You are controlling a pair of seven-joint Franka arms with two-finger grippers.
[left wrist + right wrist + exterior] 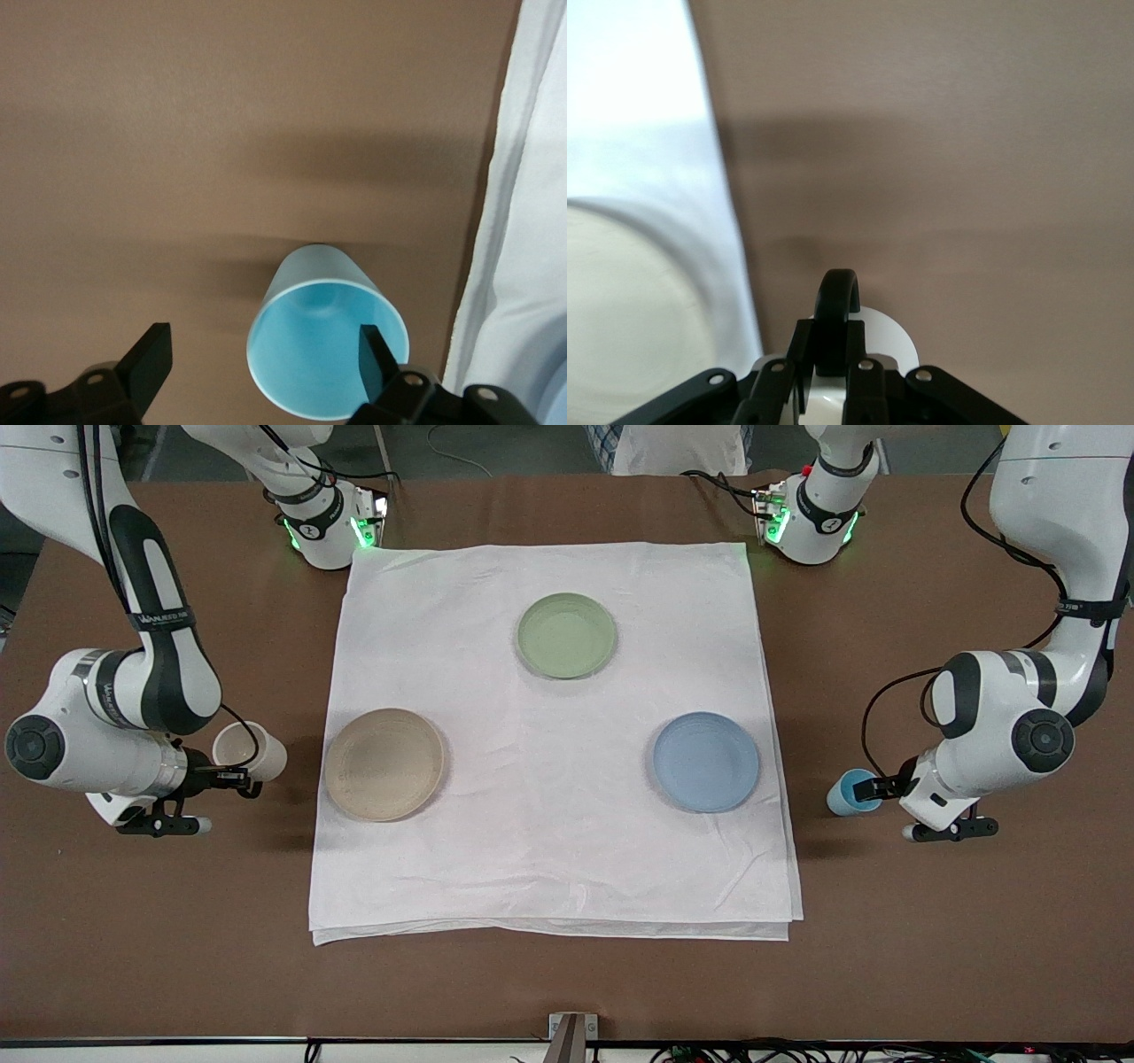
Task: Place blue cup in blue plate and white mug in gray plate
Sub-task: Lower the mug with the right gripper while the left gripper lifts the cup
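Observation:
The blue cup [852, 792] stands on the brown table at the left arm's end, beside the white cloth. My left gripper [877, 786] is open at the cup; in the left wrist view one finger [376, 354] sits at the mouth of the cup [323, 354], the other well outside it. My right gripper [232, 777] is shut on the dark handle [835, 301] of the white mug [251, 751], which tilts beside the gray plate [384, 764] at the right arm's end. The blue plate [706, 762] lies empty on the cloth.
A green plate [566, 635] lies on the white cloth [549, 850], farther from the front camera than the other two plates. The cloth's edge shows in the left wrist view [523, 266]. The gray plate [629, 319] shows beside the mug [890, 341] in the right wrist view.

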